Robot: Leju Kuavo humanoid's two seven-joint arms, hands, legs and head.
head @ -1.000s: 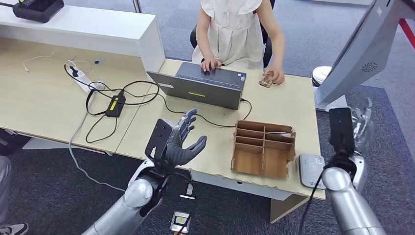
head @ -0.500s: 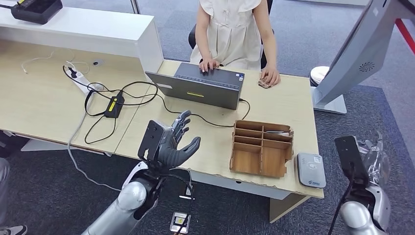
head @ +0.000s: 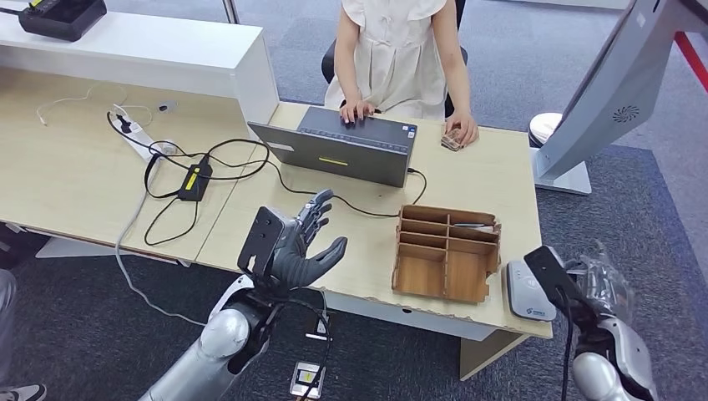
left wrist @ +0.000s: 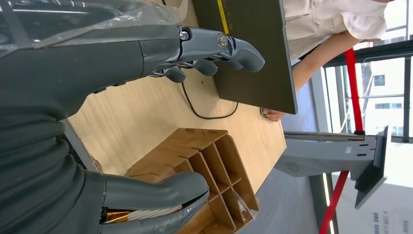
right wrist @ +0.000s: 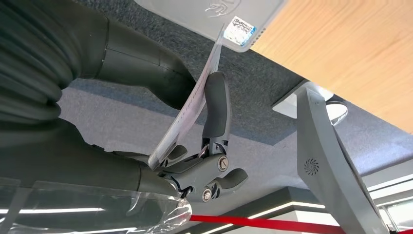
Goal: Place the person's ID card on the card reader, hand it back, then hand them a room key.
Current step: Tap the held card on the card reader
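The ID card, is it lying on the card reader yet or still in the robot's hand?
In hand: the right hand pinches the ID card edge-on, clear of the card reader.

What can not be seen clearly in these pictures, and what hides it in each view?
- Card: right wrist view shows it edge-on between thumb and finger of the right hand; its face is unreadable.
- Right hand in head view: the wrist camera block and plastic wrap hide its fingers.
- Small item under the person's hand: too small, partly covered.
- Wooden organizer: contents of its compartments unclear.
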